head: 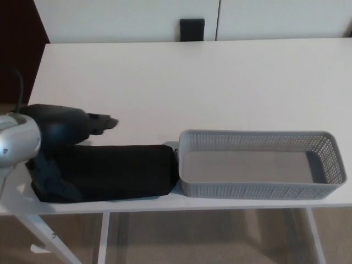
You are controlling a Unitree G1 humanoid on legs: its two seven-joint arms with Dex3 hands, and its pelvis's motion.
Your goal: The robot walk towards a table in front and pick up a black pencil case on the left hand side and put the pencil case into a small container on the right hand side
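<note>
The black pencil case (118,171) lies flat near the table's front edge, on the left. Its right end touches the grey perforated container (258,188), which sits to its right with nothing in it. My left hand (66,127) comes in from the left and hovers low over the case's left end. It is open: its fingers (103,122) point right behind the case's far edge, and the thumb (54,177) hangs over the case's near left part. I cannot tell if it touches the case. My right hand does not show.
The white table (192,82) stretches back to a wall of white cabinets (126,19). A small black object (192,29) stands at the table's far edge. The case and container sit close to the front edge, with floor (209,236) below.
</note>
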